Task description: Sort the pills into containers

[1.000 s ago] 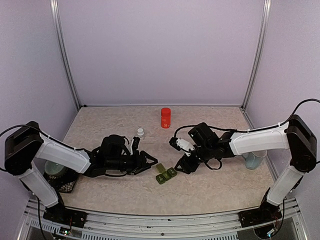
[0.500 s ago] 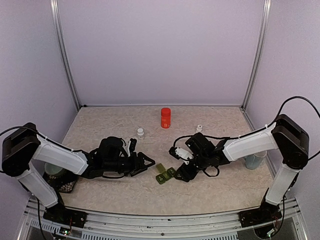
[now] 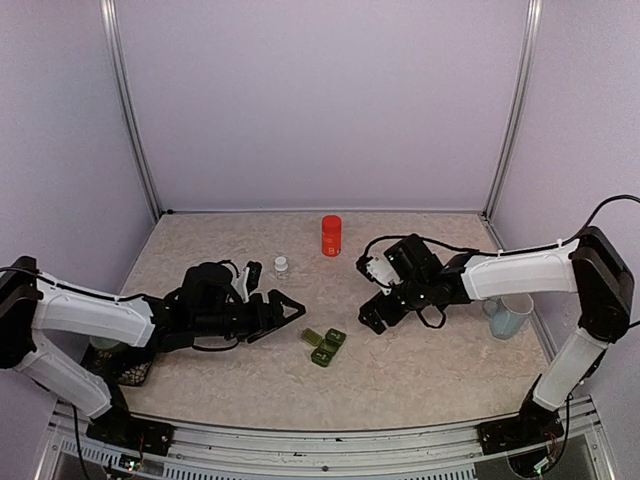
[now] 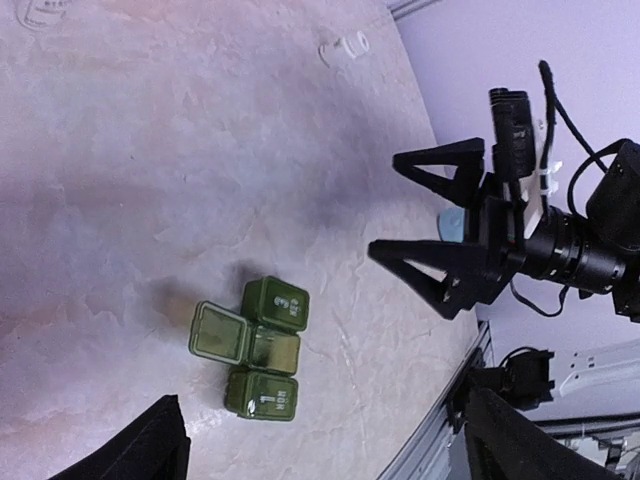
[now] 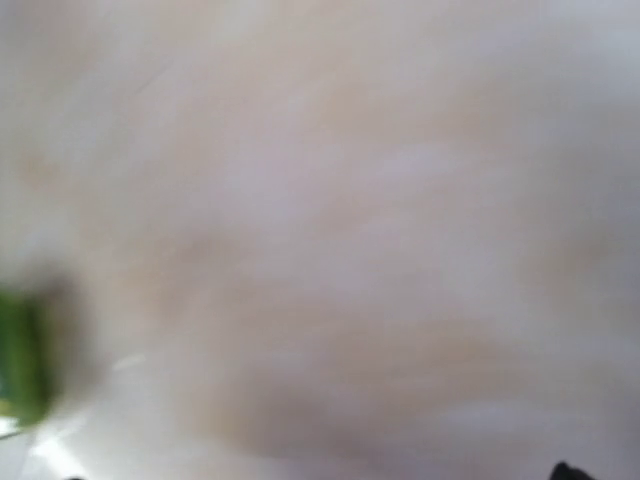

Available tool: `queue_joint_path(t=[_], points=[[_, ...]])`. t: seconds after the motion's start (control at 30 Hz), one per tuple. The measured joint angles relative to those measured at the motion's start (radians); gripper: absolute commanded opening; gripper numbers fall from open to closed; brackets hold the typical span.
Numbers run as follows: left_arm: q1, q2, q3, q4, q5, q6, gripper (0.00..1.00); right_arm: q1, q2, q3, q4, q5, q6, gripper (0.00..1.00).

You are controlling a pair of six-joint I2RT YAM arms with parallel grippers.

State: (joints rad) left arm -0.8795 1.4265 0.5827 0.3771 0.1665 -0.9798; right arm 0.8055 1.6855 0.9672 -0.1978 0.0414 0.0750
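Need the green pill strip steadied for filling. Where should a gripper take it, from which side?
Probably an end compartment of the strip, pinched across its short width from above: it lies flat, the middle lid is flipped open sideways, so leave the middle free.

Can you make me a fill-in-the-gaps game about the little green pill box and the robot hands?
1. The green pill container has ___ joined compartments.
2. Only its ___ compartment has the lid flipped open.
3. The tall bottle standing behind it is coloured ___.
4. The left gripper and the right gripper hold nothing, and both have their fingers spread ___.

Missing words: three; middle; red; open
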Motion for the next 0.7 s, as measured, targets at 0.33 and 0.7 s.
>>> queue_joint_path(t=[0.33,0.7], points=[[-0.006,-0.175,0.123,-0.195,-0.142,0.145,0.99,-0.289,-0.107,0.209,-0.034,0.038,0.029,0.98],[-0.001,-0.251,0.148,-0.309,-0.212,0.219,0.99,-0.422,0.123,0.182,0.144,-0.015,0.069,0.83]])
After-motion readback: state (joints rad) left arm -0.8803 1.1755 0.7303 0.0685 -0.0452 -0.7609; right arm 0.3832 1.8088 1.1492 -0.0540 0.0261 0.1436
